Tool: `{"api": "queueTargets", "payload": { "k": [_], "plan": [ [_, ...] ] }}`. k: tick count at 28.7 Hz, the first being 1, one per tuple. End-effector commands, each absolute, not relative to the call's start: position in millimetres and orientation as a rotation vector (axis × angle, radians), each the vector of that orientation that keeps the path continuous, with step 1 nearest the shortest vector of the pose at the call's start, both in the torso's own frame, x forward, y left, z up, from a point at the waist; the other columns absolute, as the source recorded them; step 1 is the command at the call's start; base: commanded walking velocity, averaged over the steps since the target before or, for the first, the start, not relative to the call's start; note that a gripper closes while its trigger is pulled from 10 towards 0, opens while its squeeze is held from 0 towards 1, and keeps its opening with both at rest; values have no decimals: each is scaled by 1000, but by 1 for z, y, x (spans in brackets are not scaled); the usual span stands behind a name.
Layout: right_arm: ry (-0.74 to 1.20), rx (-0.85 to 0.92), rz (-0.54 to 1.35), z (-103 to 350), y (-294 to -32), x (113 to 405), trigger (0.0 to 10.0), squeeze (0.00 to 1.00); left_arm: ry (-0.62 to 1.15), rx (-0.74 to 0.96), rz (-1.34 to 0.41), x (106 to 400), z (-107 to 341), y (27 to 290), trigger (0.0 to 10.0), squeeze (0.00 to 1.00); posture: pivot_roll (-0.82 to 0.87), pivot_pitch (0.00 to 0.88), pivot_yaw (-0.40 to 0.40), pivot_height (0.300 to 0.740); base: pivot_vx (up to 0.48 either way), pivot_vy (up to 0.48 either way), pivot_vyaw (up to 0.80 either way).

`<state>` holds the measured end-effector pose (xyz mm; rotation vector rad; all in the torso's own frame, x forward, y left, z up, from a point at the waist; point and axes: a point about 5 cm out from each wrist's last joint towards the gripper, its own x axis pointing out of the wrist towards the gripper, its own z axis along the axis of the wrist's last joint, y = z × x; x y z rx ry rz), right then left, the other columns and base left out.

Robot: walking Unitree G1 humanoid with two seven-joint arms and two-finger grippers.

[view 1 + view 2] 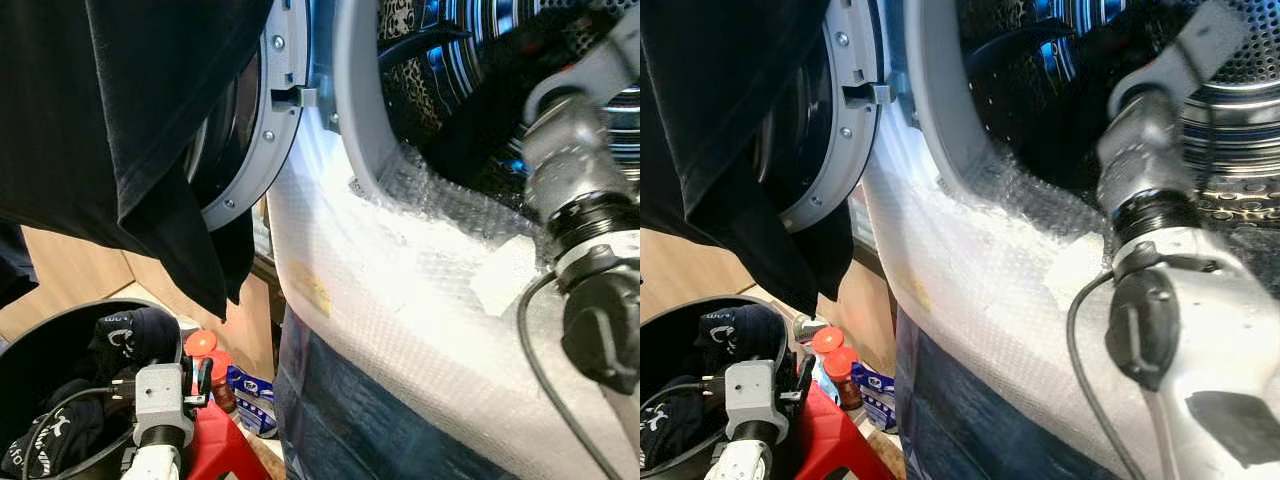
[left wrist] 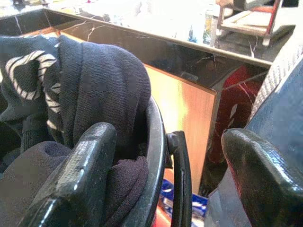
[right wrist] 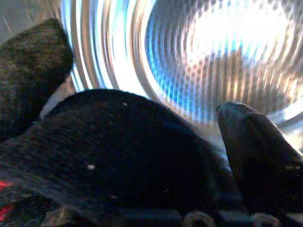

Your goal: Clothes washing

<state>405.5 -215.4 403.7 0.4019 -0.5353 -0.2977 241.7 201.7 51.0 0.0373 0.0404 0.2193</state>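
Nearest, the left gripper point(image 2: 165, 189) hangs with fingers apart at the rim of the round black laundry basket point(image 1: 30, 345), well below the washer's open grey-rimmed round door point(image 1: 262, 130); dark navy clothes point(image 2: 94, 90) remain in the basket. Beyond the door, the right gripper point(image 3: 156, 189) is inside the shiny perforated steel drum point(image 3: 213, 52), fingers open at a black knitted garment point(image 3: 109, 146). Loading seems partly done.
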Motion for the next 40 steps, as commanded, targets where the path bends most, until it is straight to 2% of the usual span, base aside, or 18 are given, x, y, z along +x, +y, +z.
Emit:
{"api": "queueTargets", "payload": {
  "k": [1, 5, 7, 15, 19, 20, 21, 24, 28, 31, 34, 35, 37, 40],
  "plan": [
    [-627, 362, -307, 424, -212, 398, 10000, 1000, 53, -6, 235, 240, 48, 202, 10000, 0, 124, 0, -33, 740, 0, 0, 0],
    [-565, 370, -291, 408, -206, 404, 10000, 1000, 40, -1, 237, 240, 50, 202, 10000, 0, 124, 0, -33, 740, 0, 0, 0],
    [-552, 455, -291, 403, -207, 404, 10000, 1000, 38, -7, 248, 239, 50, 203, 10000, 0, 127, 0, -35, 740, 0, 0, 0],
    [-657, 414, -424, 399, -220, 383, 10000, 1000, 48, -22, 260, 234, 48, 203, 10000, 0, 130, 0, -33, 740, 0, 0, 0],
    [-740, 379, -332, 404, -213, 370, 10000, 996, 47, -21, 267, 234, 48, 205, 10000, 0, 134, 0, -30, 740, 0, 0, 0],
    [-758, 392, -295, 404, -209, 367, 10000, 553, 46, -21, 269, 234, 48, 206, 10000, 0, 138, 0, -30, 740, 0, 0, 0],
    [-778, 461, -216, 405, -203, 363, 10000, 0, 43, -21, 270, 235, 49, 206, 10000, 0, 138, 0, -30, 740, 0, 0, 0],
    [-801, 530, -104, 407, -195, 356, 10000, 0, 42, -21, 267, 235, 50, 206, 10000, 0, 136, 0, -27, 740, 0, 0, 0],
    [-791, 504, 21, 409, -182, 347, 10000, 0, 43, -22, 265, 234, 50, 206, 10000, 0, 125, 0, -23, 740, 0, 0, 0],
    [-850, 514, 199, 419, -168, 329, 10000, 0, 44, -27, 262, 234, 50, 205, 10000, 0, 121, 0, -24, 740, 0, 0, 0],
    [-809, 421, 188, 416, -162, 329, 10000, 0, 47, -28, 256, 235, 49, 204, 10000, 0, 118, 0, -23, 740, 0, 0, 0],
    [-797, 289, 139, 413, -161, 331, 10000, 0, 47, -29, 253, 237, 50, 203, 10000, 0, 110, 0, -19, 740, 0, 0, 0],
    [-780, 174, 119, 409, -157, 337, 10000, 0, 47, -26, 242, 238, 50, 202, 10000, 0, 108, 0, -17, 740, 0, 0, 0],
    [-730, 137, 111, 409, -154, 352, 10000, 0, 48, -23, 228, 241, 51, 200, 10000, 0, 103, 0, -14, 740, 0, 0, 0]
  ]
}}
